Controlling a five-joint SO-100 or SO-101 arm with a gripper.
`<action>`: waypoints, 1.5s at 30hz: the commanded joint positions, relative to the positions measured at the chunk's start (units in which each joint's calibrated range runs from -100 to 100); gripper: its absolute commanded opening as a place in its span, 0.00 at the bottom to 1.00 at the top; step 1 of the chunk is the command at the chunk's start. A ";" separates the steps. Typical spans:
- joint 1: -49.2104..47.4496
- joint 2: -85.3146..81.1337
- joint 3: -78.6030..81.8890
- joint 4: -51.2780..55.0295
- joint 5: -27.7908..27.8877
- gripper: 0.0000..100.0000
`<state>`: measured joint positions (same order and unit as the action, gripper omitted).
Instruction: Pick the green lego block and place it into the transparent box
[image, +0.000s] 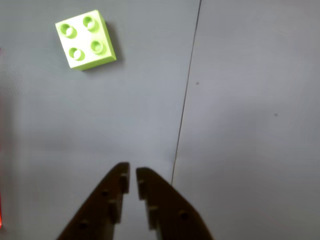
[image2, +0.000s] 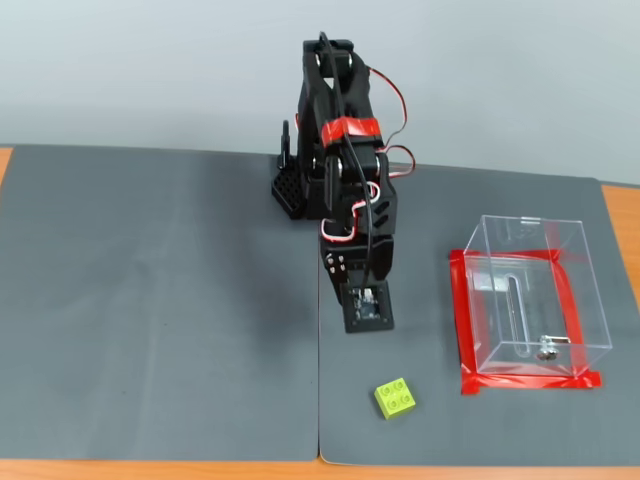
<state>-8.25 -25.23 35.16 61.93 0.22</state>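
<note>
Lime-green brick: the green lego block (image: 86, 39) is a small square brick with four round studs on top, lying flat and studs up on the grey mat (image2: 160, 300).
Block in the wrist view: it sits at the upper left, turned slightly askew, casting a soft shadow to its right and lower edge.
Block in the fixed view: the green lego block (image2: 396, 398) rests near the front edge of the right-hand mat, between the arm and the box but closer to the camera than both.
Tool: the tool (image: 132, 181) enters the wrist view from the bottom edge; its two dark fingers stand nearly together, a thin sliver of mat showing between the tips, and nothing is held between them.
Block against tool: the block is well apart from the tips, up and to the left of them in the wrist view; no contact.
Arm: the black arm (image2: 345, 190), with red tape and red and white wires, is bent forward over the mat seam; the tool itself is hidden beneath it in the fixed view.
Seam: a thin dark seam (image: 186, 95) runs down the mat just right of the fingers.
Box: the transparent box (image2: 530, 295) stands open-topped at the right, red tape (image2: 460, 320) bordering its base, a small metal fitting (image2: 547, 350) low inside.
Counter: an orange-brown counter (image2: 622, 215) shows at the mat edges.
</note>
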 joint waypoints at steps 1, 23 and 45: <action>-2.45 6.12 -9.33 -0.12 0.17 0.02; -8.27 26.12 -27.70 -0.64 0.22 0.12; -11.85 28.33 -26.97 -7.41 0.28 0.42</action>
<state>-20.04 2.89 10.55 55.77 0.27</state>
